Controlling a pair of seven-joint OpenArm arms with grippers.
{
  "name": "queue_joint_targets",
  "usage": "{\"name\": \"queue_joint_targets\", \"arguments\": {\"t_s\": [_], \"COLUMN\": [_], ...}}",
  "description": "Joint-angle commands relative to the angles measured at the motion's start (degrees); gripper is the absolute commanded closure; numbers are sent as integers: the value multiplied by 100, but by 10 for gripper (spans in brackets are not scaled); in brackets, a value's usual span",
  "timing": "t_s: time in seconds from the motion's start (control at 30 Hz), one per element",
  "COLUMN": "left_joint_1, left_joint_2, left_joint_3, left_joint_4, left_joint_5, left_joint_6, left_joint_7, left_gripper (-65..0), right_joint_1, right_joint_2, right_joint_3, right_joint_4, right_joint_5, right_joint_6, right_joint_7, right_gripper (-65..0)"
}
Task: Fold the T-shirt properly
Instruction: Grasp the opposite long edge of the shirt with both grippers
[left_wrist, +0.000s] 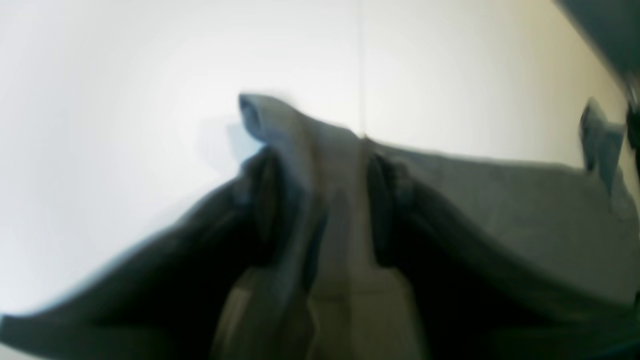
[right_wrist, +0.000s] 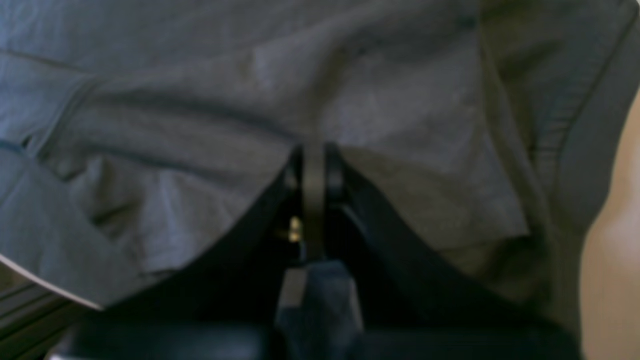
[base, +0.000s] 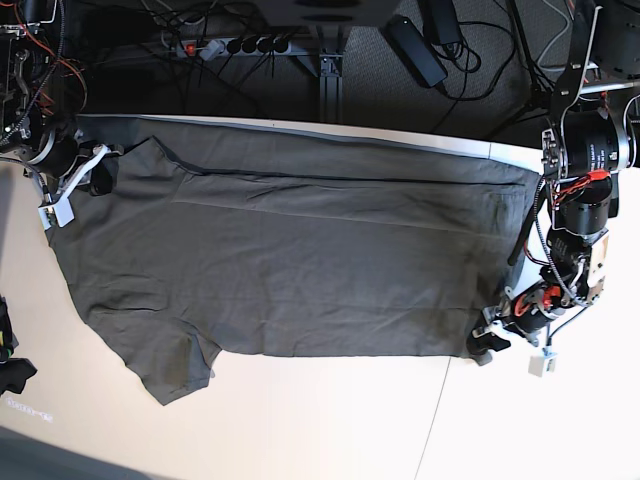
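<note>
The dark olive-grey T-shirt (base: 300, 270) lies spread flat across the white table (base: 330, 420), one sleeve pointing to the near left. My right gripper (base: 95, 178) sits at the shirt's far left corner. In the right wrist view its jaws (right_wrist: 314, 165) are shut on a thin fold of the T-shirt (right_wrist: 200, 125). My left gripper (base: 490, 342) is at the near right corner of the hem. The left wrist view is blurred. There its fingers (left_wrist: 265, 200) stand apart around a raised ridge of the T-shirt (left_wrist: 500, 200), and I cannot tell whether they pinch it.
Cables and a power strip (base: 230, 45) run behind the table's far edge. A dark object (base: 10, 372) sits at the left border. A seam (base: 435, 420) crosses the bare tabletop near the front right. The table's edge (right_wrist: 45, 287) shows beneath the cloth in the right wrist view.
</note>
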Motion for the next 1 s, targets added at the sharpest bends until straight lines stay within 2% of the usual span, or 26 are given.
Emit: {"name": "queue_joint_targets", "arguments": {"t_s": [0.0,0.1,0.23,0.33,0.37,0.47,0.6,0.7,0.8,0.87,0.97], "left_joint_1": [17,15,17,17,17,17,17,17,22,33,31], "left_joint_2": [31,28,-11,-15,-13,-13,-13,-15,-17,-15,-17], "left_joint_3": [57,57,57,57,57,57,57,57,57,57,57], "left_joint_4": [-39,-39,-39,-39,-39,-35,-31,-31,-31,-31,-31], "left_joint_5": [310,308,313,328,323,225,214,214,214,212,205], "left_joint_6": [28,28,22,-254,-349,-349,-349,-349,-349,-349,-349], "left_joint_7": [411,376,372,411,466,612,656,706,785,850,890], "left_gripper": [-148,0,0,0,0,0,0,0,0,0,0], "right_joint_1": [-20,-15,17,256,398,951,1808,2594,3397,3851,4426], "right_joint_2": [94,101,144,146,146,170,254,254,254,251,229], "right_joint_3": [37,39,229,584,710,957,970,970,973,970,960], "right_joint_4": [11,52,457,837,898,855,249,-859,-2240,-3108,-4201], "right_joint_5": [-52,31,291,452,516,503,164,-155,-280,-275,-278], "right_joint_6": [173,173,173,173,175,175,170,168,170,173,179], "right_joint_7": [-195,-190,-166,-173,-175,-192,-85,245,511,566,592], "right_gripper": [0,0,0,0,0,0,0,-99,-255,-331,-350]}}
